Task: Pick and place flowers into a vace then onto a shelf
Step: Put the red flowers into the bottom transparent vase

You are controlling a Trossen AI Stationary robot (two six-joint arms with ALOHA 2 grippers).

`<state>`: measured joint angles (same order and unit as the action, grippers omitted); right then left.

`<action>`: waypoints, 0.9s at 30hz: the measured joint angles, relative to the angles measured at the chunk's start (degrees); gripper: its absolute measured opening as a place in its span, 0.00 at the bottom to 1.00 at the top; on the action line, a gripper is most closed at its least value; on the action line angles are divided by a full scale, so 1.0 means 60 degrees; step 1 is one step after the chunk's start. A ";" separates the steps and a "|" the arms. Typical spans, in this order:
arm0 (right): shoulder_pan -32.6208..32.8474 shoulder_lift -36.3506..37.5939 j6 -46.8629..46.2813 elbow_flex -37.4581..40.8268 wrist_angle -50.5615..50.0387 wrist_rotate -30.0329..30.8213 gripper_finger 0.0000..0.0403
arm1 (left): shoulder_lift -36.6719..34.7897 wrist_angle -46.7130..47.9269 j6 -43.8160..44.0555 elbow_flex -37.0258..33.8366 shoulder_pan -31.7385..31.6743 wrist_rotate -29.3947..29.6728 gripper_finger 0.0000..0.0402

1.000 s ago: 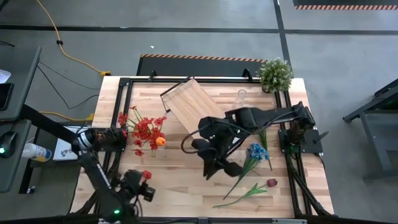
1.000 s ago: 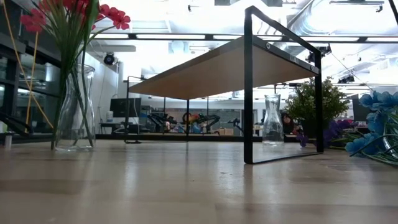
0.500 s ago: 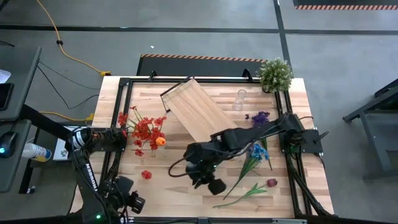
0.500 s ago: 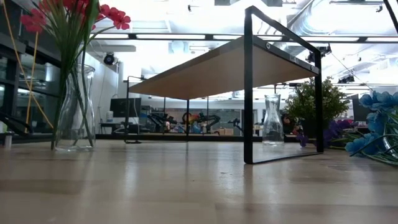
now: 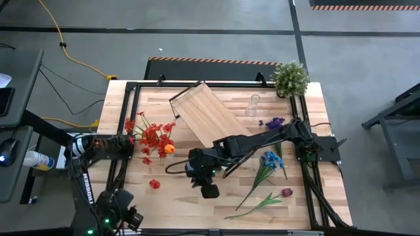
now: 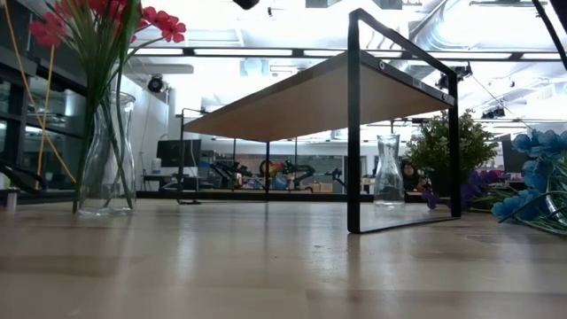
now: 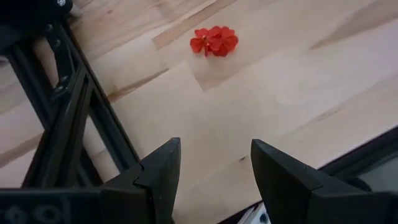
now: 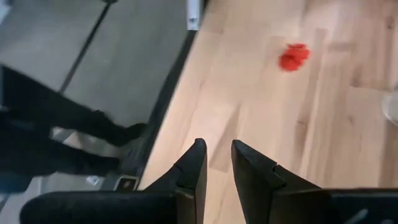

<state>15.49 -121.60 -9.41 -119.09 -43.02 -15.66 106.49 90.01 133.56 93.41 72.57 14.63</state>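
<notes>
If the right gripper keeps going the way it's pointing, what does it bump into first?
Probably the bare wooden table. The right gripper points down at it, empty. The loose red bloom lies off to one side, though depth is unclear.

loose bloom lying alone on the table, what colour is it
Red; the loose bloom shows best in the left wrist view.

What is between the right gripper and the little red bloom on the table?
Only bare wood. In the high view, nothing lies between the right gripper and the red bloom; the right wrist view shows the same empty table.

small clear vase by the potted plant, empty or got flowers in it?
Empty. The small clear vase stands upright with no stems in it in the low view; the high view also shows nothing rising from its mouth.
</notes>
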 joint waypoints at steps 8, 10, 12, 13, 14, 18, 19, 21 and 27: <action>0.0077 0.0000 -0.0963 0.0000 -0.0521 0.0375 0.17 | -0.0251 -0.0009 -0.0072 -0.0168 0.0227 0.1339 0.57; 0.0132 0.0000 -0.1179 0.0000 -0.0687 0.0385 0.17 | -0.0251 -0.0003 -0.0332 -0.0351 0.0206 0.1382 0.57; 0.0209 0.0000 -0.1268 0.0000 -0.0917 0.0544 0.17 | -0.0251 -0.0002 -0.0531 -0.0635 0.0059 0.1411 0.57; 0.0248 0.0000 -0.1301 0.0000 -0.1020 0.0617 0.17 | -0.0250 0.0000 -0.0542 -0.0827 0.0004 0.1419 0.57; 0.0288 0.0000 -0.1356 0.0000 -0.1084 0.0649 0.17 | -0.0247 -0.0003 -0.0495 -0.1012 -0.0047 0.1502 0.57; 0.0385 0.0000 -0.1442 0.0000 -0.1539 0.0529 0.17 | -0.0247 -0.0011 -0.0295 -0.1949 -0.0263 0.2076 0.57; 0.0395 0.0000 -0.1461 0.0000 -0.1691 0.0524 0.17 | -0.0241 0.0008 -0.0186 -0.2213 -0.0369 0.2086 0.57; 0.0400 0.0000 -0.1536 0.0000 -0.2098 0.0522 0.17 | -0.0240 -0.0007 -0.0138 -0.2714 -0.0618 0.2193 0.57; 0.0389 0.0000 -0.2115 0.0000 -0.3685 0.0300 0.17 | -0.0240 -0.0379 0.0105 -0.4003 -0.1412 0.2563 0.57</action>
<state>17.82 -121.60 -22.10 -119.09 -65.13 -13.86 105.06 87.74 134.19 69.39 64.09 30.01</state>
